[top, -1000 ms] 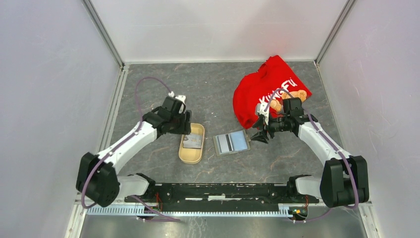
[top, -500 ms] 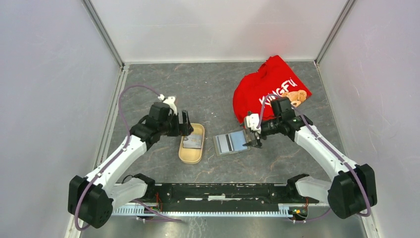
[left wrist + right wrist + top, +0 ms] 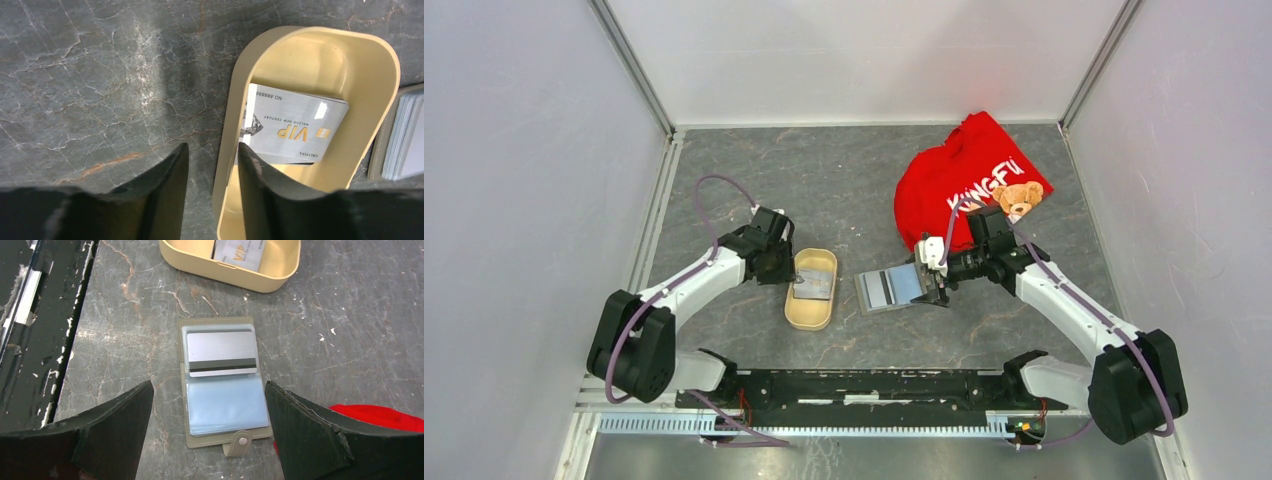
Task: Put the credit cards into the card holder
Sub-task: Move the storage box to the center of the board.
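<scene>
left jaws: left gripper (image 3: 212, 150) narrow, astride beige tray (image 3: 380, 65) wall, clamping nothing
right jaws: right gripper (image 3: 209, 386) wide, above open card holder (image 3: 225, 410)
surface: grey marbled table (image 3: 844, 180), white walls (image 3: 524, 200)
credit cards: at least two in tray (image 3: 295, 127), one at holder (image 3: 221, 352)
change: right gripper shifted left onto holder

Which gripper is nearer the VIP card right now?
Left. The left gripper straddles the wall of the tray beside the VIP card; the right gripper hovers over the card holder.

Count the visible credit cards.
At least 3: a grey VIP card with another under it in the beige oval tray; a silver dark-striped card on or in the grey card holder. Others may be hidden.
</scene>
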{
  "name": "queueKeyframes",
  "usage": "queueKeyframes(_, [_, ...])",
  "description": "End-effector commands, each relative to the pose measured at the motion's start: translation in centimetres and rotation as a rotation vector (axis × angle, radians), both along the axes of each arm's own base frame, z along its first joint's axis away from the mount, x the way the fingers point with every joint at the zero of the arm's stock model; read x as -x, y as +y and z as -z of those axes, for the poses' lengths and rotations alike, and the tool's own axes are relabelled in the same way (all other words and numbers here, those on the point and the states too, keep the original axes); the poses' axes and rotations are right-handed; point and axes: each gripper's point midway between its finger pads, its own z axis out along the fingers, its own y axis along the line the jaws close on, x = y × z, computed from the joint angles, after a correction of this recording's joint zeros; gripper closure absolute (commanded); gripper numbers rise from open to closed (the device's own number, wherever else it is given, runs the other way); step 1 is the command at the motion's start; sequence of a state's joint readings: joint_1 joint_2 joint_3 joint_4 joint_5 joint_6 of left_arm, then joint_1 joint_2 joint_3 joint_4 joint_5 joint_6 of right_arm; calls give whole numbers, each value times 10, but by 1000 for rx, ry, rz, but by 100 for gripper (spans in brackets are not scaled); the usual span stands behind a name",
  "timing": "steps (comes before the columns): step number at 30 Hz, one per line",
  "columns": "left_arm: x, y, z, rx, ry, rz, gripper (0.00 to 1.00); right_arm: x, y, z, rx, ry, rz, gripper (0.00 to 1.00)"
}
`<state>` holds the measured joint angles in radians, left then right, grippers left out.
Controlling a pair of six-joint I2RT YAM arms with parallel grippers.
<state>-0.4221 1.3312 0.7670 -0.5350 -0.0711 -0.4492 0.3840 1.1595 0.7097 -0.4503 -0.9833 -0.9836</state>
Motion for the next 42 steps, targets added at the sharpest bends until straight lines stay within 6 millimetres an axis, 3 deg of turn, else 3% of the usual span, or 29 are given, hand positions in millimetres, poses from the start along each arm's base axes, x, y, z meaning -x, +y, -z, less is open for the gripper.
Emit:
queueKeyframes(1, [-12,-1,-3,27,-33,-92,57,-10,0,-12,-46,-45,14,11])
queueKeyframes(6, [-15,-4,-3,62,-47,-154,82,-9,-1,-11,-48,-39,12,11])
queueKeyframes(11, [-25,11,-10,45,-109,-305,98,-8,-4,-12,-52,-31,11,11])
queueKeyframes(24, [-72,43,-17,195,-222,-830,98,-6,-6,-14,-70,-27,8,11])
queueKeyframes(31, [-105,45,-19,259,-269,-955,97,-6,-7,-8,-58,-7,4,11])
queueKeyframes(38, [-113,36,-8,269,-199,-940,82,-7,-8,-6,-44,-10,7,11])
queueKeyframes(42, [-114,37,-18,275,-213,-920,70,-8,-9,-5,-41,-10,7,11])
